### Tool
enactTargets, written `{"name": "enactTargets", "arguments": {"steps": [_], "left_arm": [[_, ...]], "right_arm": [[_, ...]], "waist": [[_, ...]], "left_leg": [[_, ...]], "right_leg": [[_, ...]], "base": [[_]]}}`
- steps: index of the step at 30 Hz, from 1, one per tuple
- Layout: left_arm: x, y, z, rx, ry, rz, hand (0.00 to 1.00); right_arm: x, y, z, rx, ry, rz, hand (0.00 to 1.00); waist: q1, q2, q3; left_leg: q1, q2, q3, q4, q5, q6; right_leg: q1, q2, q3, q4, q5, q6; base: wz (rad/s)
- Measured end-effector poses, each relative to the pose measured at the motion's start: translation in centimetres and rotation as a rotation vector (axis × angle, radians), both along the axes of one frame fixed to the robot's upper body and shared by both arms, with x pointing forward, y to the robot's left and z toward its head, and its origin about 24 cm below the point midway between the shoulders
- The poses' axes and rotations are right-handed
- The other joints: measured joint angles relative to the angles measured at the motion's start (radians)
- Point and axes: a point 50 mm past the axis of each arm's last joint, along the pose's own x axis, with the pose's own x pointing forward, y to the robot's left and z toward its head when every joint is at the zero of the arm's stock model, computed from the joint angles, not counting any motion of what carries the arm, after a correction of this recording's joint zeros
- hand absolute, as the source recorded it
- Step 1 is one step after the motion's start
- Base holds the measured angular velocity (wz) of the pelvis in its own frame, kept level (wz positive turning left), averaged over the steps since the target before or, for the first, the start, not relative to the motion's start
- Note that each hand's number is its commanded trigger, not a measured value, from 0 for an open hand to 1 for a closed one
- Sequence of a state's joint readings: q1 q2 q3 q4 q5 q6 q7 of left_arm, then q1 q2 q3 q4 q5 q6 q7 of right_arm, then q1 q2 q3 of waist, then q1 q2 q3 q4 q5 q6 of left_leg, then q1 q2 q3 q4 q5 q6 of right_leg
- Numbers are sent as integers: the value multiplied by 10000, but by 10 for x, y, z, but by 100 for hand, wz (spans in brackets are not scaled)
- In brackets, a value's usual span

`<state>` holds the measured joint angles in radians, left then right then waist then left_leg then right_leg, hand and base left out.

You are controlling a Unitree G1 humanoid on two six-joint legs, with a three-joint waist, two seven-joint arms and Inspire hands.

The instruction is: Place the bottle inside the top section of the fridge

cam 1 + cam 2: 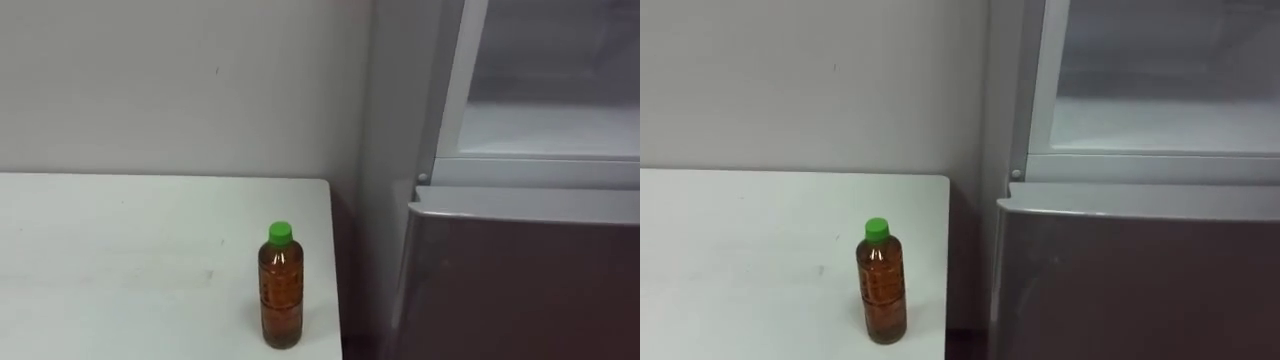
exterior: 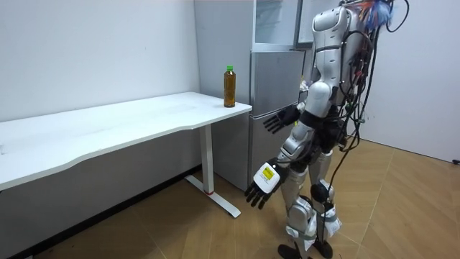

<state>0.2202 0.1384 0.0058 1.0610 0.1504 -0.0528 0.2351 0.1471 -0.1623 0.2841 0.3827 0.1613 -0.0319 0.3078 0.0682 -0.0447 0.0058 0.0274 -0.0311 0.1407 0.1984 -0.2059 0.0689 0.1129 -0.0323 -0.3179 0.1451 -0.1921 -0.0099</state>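
A bottle of brown liquid with a green cap stands upright on the white table, close to its right edge. To its right is the fridge; the upper compartment is open and looks bare inside, above the shut grey lower door. In the room view I stand facing the fridge, right beside the table's end where the bottle stands. My left hand hangs low with fingers spread. My right hand is raised at waist height, fingers straight, apart from the bottle.
The long table runs along the wall to the room view's left, its end almost against the fridge side. Wooden floor lies around my feet. A grey wall is behind the table.
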Motion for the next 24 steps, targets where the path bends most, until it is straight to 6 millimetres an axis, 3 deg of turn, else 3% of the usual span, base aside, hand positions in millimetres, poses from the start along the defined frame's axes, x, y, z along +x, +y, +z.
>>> {"name": "enactTargets", "arguments": {"steps": [13,24], "left_arm": [[-16,8,-2,333,1494,-1175,0],[-14,8,-2,321,1536,-1421,0]], "right_arm": [[22,31,58,1145,-2243,1852,0],[35,43,102,1817,-4095,1990,0]], "waist": [[664,-16,-16],[718,2,-33]], "left_leg": [[0,9,-31,73,-23,17],[-31,23,-2,88,11,26]], "right_leg": [[-15,-13,164,182,13,19],[-180,-56,317,436,18,10]], "base": [[0],[-1]]}}
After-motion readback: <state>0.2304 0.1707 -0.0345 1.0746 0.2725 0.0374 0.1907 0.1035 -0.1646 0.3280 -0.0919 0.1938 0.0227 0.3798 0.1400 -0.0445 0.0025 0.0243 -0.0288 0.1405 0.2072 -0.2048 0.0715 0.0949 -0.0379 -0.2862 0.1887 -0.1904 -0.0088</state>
